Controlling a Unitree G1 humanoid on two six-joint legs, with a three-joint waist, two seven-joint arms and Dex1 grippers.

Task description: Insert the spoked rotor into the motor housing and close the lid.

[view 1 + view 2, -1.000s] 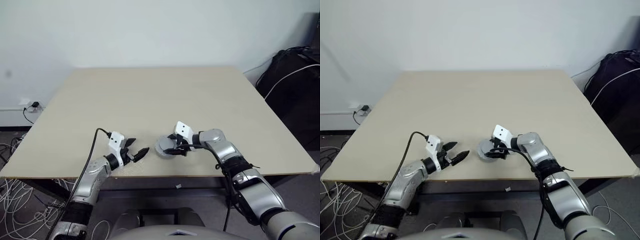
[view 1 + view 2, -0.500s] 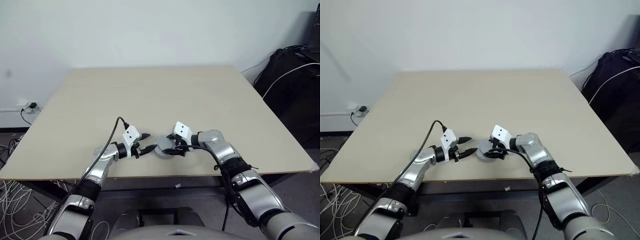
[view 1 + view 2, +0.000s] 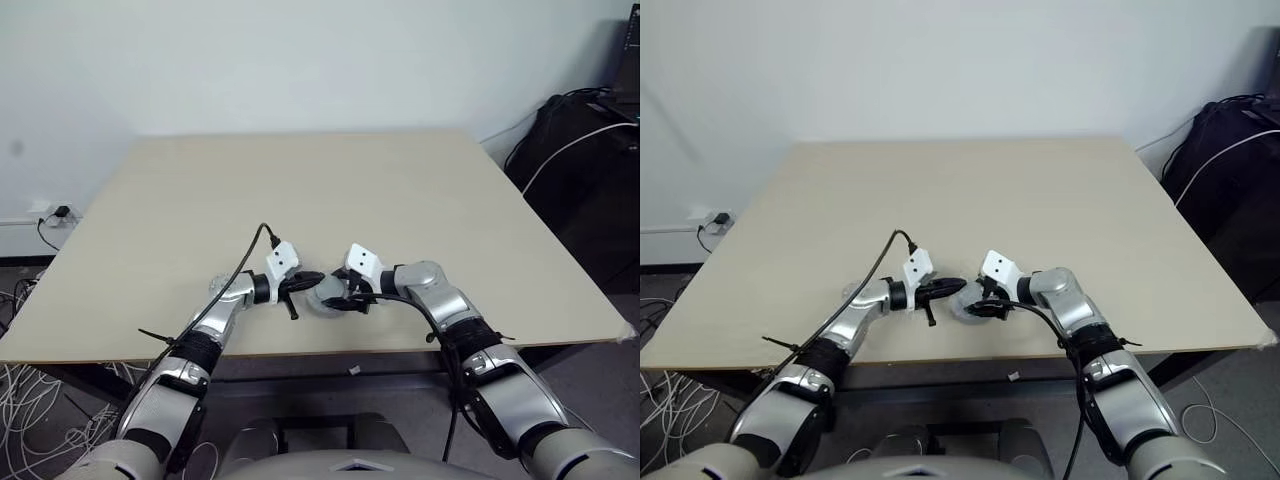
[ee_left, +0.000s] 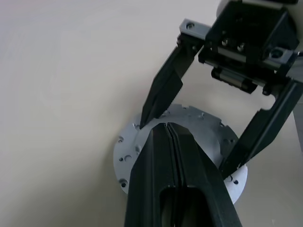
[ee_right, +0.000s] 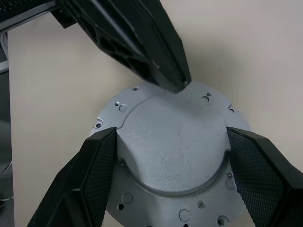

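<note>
A round silver-grey disc with a raised centre and a holed flange, which I take for the lid (image 5: 170, 142), lies flat near the table's front edge (image 3: 324, 296). My right gripper (image 5: 171, 132) grips it, one finger (image 5: 97, 170) pressed against each side of the raised centre. My left gripper (image 4: 168, 126) is shut, with nothing between its fingers. Its joined tips rest at the disc's rim (image 5: 182, 85), opposite the right gripper (image 3: 346, 296). The motor housing and the spoked rotor are hidden.
The beige table (image 3: 300, 190) stretches away behind both hands, and its front edge (image 3: 330, 352) lies just below them. A black bag with a white cable (image 3: 580, 170) stands on the right. Loose cables (image 3: 30, 420) lie on the floor at the left.
My left gripper has moved right across the table to the disc and gone from open to shut. The right gripper and the disc have stayed put.
</note>
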